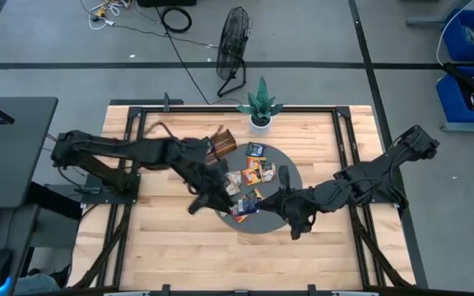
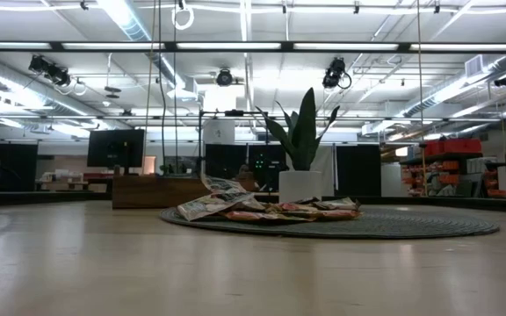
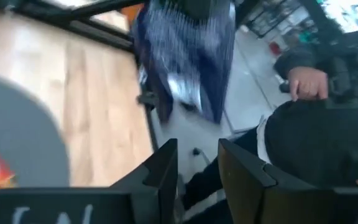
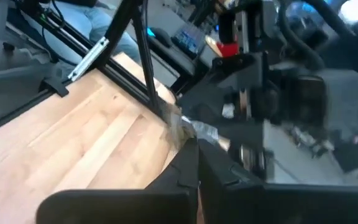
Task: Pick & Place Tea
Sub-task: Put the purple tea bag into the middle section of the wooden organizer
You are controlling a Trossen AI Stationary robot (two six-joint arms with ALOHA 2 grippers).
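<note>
Several small tea sachets (image 1: 257, 171) lie in a loose heap on a round dark mat (image 1: 290, 218) in the middle of the table; the low view shows the heap (image 2: 262, 209) lying flat. My right gripper (image 1: 257, 203) is over the mat's near left part, shut on a dark blue sachet (image 3: 185, 56). My left gripper (image 1: 225, 200) faces it from the left and is open (image 3: 197, 180), with nothing between its fingers. Neither gripper shows in the low view. My right gripper pinches the dark blue sachet between its two fingers (image 4: 188, 165). The sachet's crinkled silvery edge (image 4: 194, 129) sticks out past the fingertips. The fingers come nearly level from the table's right side. The sachet is up in the air, clear of the mat.
A brown wooden tray (image 1: 220, 145) stands at the mat's far left. A potted plant (image 1: 260, 103) is at the table's far edge. Bare wooden table (image 1: 163, 247) lies near and left. A person sits at the table's near side, a hand (image 3: 306, 84) showing.
</note>
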